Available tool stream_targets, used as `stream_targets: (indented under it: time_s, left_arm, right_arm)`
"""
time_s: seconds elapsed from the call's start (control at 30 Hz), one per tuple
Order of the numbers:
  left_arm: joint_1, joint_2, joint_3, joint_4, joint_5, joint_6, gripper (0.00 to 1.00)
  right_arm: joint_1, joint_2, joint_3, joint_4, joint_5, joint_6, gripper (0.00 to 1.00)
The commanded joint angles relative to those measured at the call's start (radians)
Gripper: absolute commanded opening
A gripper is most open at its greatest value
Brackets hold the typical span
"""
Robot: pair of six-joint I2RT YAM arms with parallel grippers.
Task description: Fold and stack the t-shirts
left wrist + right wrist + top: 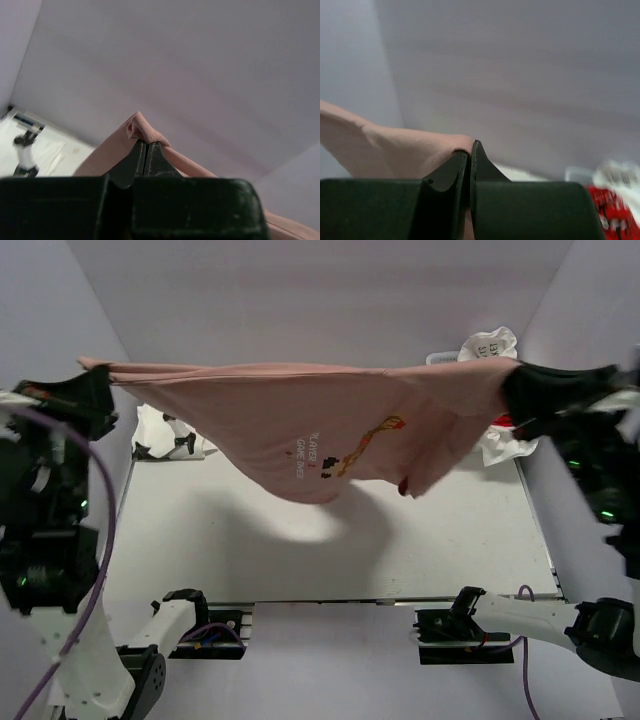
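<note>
A dusty-pink t-shirt (300, 420) with small dark and yellow chest print hangs stretched between both grippers, high above the table. My left gripper (95, 380) is shut on its left corner; the wrist view shows pink cloth (145, 131) bunched over the closed fingertips (146, 146). My right gripper (512, 380) is shut on its right corner; pink cloth (405, 150) is pinched at the tips (470, 147). The shirt sags in the middle, its lowest part above the table's centre.
A white t-shirt (165, 432) lies crumpled at the table's far left. More white cloth with red graphic (500, 435) sits at the far right, also in the right wrist view (607, 205). A white basket rim (445, 357) shows behind. Grey walls surround the white table (330, 550).
</note>
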Motion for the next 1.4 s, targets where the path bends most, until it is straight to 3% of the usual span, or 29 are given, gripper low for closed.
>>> stream_targets:
  time_s: [0.0, 0.13, 0.27, 0.3, 0.37, 0.4, 0.47, 0.5, 0.6, 0.67, 0.7, 0.77, 0.8, 0.83, 0.87, 0.9, 0.93, 0.97, 1.07, 1.13, 1.37]
  left_arm:
    - [0.012, 0.003, 0.195, -0.103, 0.028, 0.031, 0.0]
    - [0.012, 0.014, 0.34, -0.129, 0.06, 0.042, 0.0]
    - [0.012, 0.023, 0.331, -0.12, 0.048, 0.033, 0.0]
    - [0.012, 0.023, 0.331, -0.12, 0.048, 0.033, 0.0]
    - [0.012, 0.061, 0.267, -0.111, 0.048, 0.033, 0.0]
    - [0.012, 0.072, 0.236, -0.094, 0.048, 0.033, 0.0]
    - [0.012, 0.098, 0.127, -0.073, 0.025, 0.022, 0.0]
    - [0.012, 0.112, 0.084, -0.05, 0.014, 0.022, 0.0]
    - [0.012, 0.164, -0.126, 0.028, -0.029, 0.004, 0.0]
    - [0.012, 0.204, -0.316, 0.093, -0.079, -0.006, 0.0]
    - [0.0, 0.225, -0.373, 0.127, -0.102, -0.006, 0.0]
    - [0.0, 0.285, -0.499, 0.197, -0.112, -0.015, 0.01]
    - [0.0, 0.363, -0.531, 0.216, -0.112, -0.015, 0.12]
    - [0.0, 0.411, -0.569, 0.252, -0.124, -0.015, 0.5]
    - [0.0, 0.461, -0.58, 0.265, -0.136, -0.015, 0.83]
    - [0.013, 0.518, -0.58, 0.256, -0.147, -0.015, 0.94]
    - [0.013, 0.636, -0.504, 0.166, -0.156, -0.047, 1.0]
    - [0.013, 0.687, -0.461, 0.124, -0.174, -0.058, 1.0]
    - [0.003, 0.756, -0.375, 0.095, -0.221, -0.035, 1.0]
    - [-0.007, 0.731, -0.396, 0.128, -0.169, -0.026, 1.0]
    - [-0.007, 0.583, -0.623, 0.364, 0.049, 0.051, 1.0]
  right_arm:
    - [-0.002, -0.027, 0.167, -0.047, -0.271, -0.107, 0.0]
    - [-0.004, -0.06, 0.221, -0.024, -0.31, -0.165, 0.0]
    - [0.005, -0.036, 0.149, 0.124, -0.091, -0.261, 0.0]
    - [0.007, -0.027, 0.126, 0.205, 0.097, -0.316, 0.0]
    - [0.011, 0.037, 0.02, 0.369, 0.252, -0.489, 0.0]
    - [0.005, 0.053, -0.013, 0.576, 0.338, -0.537, 0.0]
    - [0.002, 0.1, -0.139, 0.678, 0.389, -0.676, 0.0]
    - [-0.01, 0.129, -0.173, 0.806, 0.405, -0.694, 0.0]
    - [-0.089, 0.183, -0.346, 0.856, 0.374, -0.65, 0.0]
    - [-0.175, 0.225, -0.402, 0.751, 0.304, -0.512, 0.0]
    - [-0.209, 0.299, -0.417, 0.711, 0.229, -0.36, 0.0]
    - [-0.336, 0.378, -0.469, 0.597, 0.12, -0.29, 0.0]
    - [-0.363, 0.518, -0.484, 0.576, 0.049, -0.212, 0.0]
    - [-0.424, 0.569, -0.491, 0.56, 0.015, -0.197, 0.0]
    - [-0.435, 0.625, -0.477, 0.551, -0.035, -0.178, 0.06]
    - [-0.45, 0.733, -0.428, 0.533, -0.104, -0.15, 0.26]
    - [-0.476, 0.839, -0.394, 0.422, -0.159, -0.135, 0.73]
    - [-0.481, 0.929, -0.297, 0.389, -0.161, -0.113, 0.9]
    - [-0.486, 1.028, -0.132, 0.249, -0.203, -0.056, 0.9]
    - [-0.486, 0.981, -0.152, 0.252, -0.24, -0.006, 0.9]
    - [-0.508, 0.739, -0.505, 0.283, -0.235, 0.261, 0.9]
